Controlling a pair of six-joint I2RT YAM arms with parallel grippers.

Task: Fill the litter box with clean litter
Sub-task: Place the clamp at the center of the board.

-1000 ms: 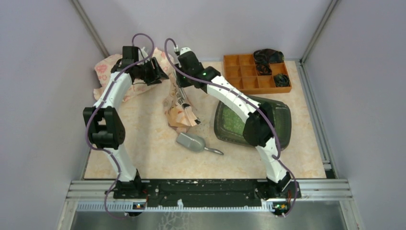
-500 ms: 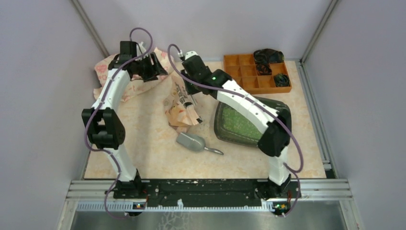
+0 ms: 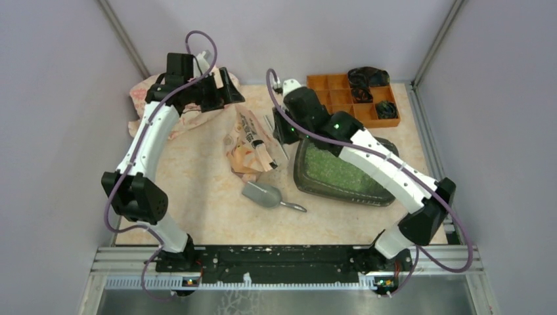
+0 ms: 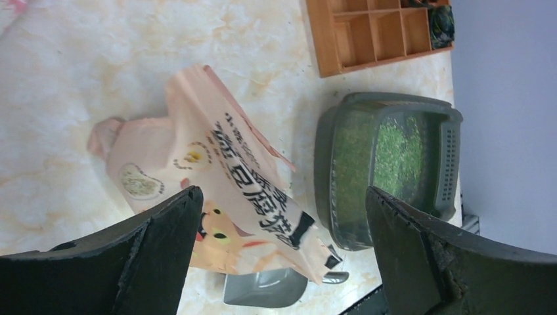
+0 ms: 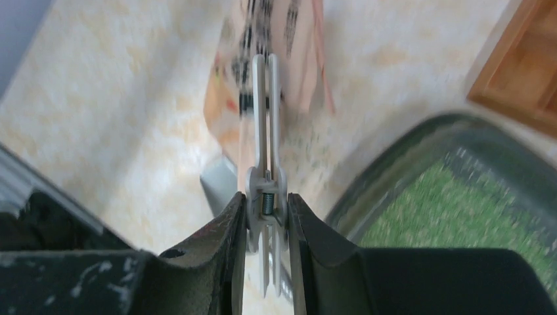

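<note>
Glossy dark litter box [image 4: 387, 102] holds grainy green clean litter [image 4: 394, 147]. Right gripper [image 5: 266, 210] pinches a grey spring clip [image 5: 266, 98] (blurred, probably plastic). Left gripper [image 4: 284, 193] agape above a crumpled paper bag [image 4: 217, 164].

There is one litter box [image 4: 324, 161], one paper bag [image 3: 248, 147], one scoop [image 3: 263, 195], one organiser tray [image 3: 384, 123] and one clip [image 5: 266, 131].

Right wrist view blurred — bag [image 5: 299, 46] print unreadable, clean litter [image 5: 460, 216] smeared. From above, right arm [image 3: 374, 157] hides litter box [image 3: 341, 195] far rim; scoop [image 4: 263, 289] in front of bag.
</note>
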